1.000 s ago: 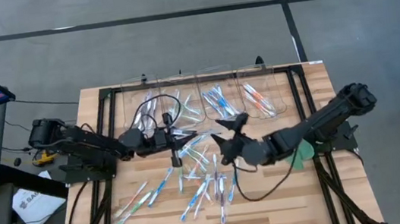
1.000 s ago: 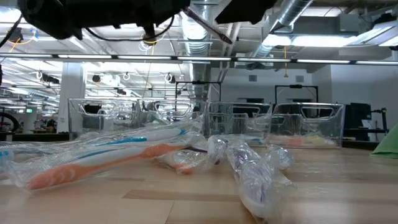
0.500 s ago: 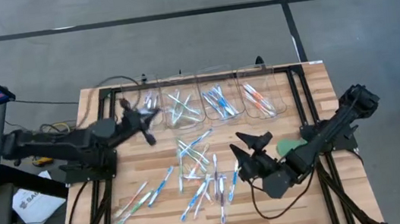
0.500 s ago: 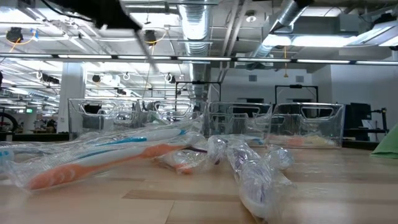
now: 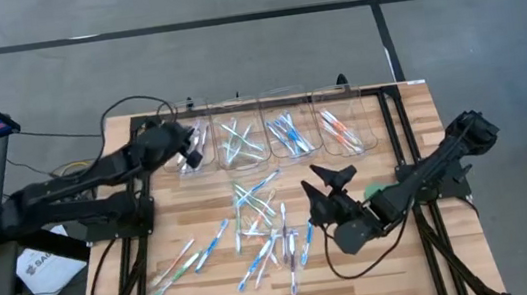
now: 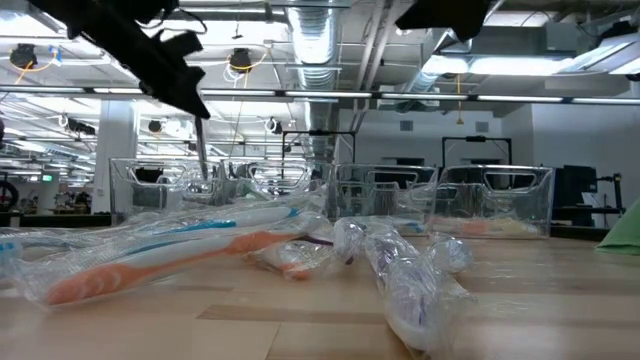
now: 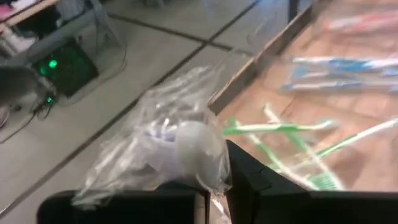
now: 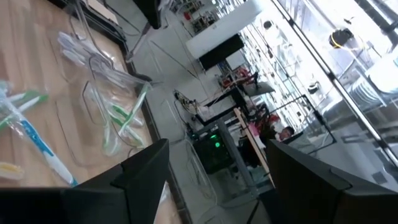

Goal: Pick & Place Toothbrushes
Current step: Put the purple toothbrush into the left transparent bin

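Lying scattered over the middle of the wooden table, wrapped toothbrushes in clear film, with purple, green, blue and orange accents. More of them sorted into the row of clear bins along the table's far edge: purple-toned ones in the bin farthest toward the left arm, then green, then blue, then orange. Seen close from the low view as crinkled plastic sleeves, an orange-handled brush and a blue one in the foreground, bins standing behind the pile.

Clamped in the left gripper, one wrapped toothbrush with a purple tint, its film bunched up just ahead of the closed fingers. Hanging over the purple bin at the row's end, near that bin's inner wall, with green brushes in the neighbouring bin visible beyond. Showing dark in the low view as well, angled downward above the bins, a thin strip hanging from its tip.

Hovering above the table on the near side of the bins, beside the scattered pile: right gripper, fingers spread wide apart, nothing between them. Lying near the right arm, partly hidden under it, a flat green disc.
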You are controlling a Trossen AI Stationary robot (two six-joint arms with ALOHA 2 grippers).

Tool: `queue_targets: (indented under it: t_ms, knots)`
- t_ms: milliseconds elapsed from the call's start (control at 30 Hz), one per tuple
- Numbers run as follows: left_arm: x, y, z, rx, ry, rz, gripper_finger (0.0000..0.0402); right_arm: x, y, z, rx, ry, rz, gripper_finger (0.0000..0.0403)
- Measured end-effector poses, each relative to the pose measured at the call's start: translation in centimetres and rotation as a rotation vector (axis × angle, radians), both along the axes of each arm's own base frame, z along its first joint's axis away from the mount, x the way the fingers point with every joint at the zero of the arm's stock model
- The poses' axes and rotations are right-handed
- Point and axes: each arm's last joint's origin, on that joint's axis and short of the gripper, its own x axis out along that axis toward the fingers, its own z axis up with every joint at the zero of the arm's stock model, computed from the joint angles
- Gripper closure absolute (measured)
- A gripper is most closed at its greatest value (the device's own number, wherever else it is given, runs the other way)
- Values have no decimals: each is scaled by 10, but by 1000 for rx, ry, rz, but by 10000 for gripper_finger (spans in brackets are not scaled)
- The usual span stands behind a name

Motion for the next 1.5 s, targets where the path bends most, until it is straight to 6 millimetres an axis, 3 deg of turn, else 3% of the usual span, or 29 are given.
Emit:
queue_targets:
  t_ms: [200,533,833,1200,1500]
  knots:
    - [9,15,-18,-20,139,14,370,1,-6,-3,17,-5,-13,139]
    - [20,20,-36,-80,230,-32,306,2,-5,-5,53,25,40,139]
    - [21,21,-38,-87,238,-30,270,2,-5,-6,67,52,70,139]
    - [21,20,-39,-105,216,-13,189,1,-5,-7,70,62,79,139]
    - [21,19,-39,-186,152,-73,201,2,-5,-7,70,62,78,139]
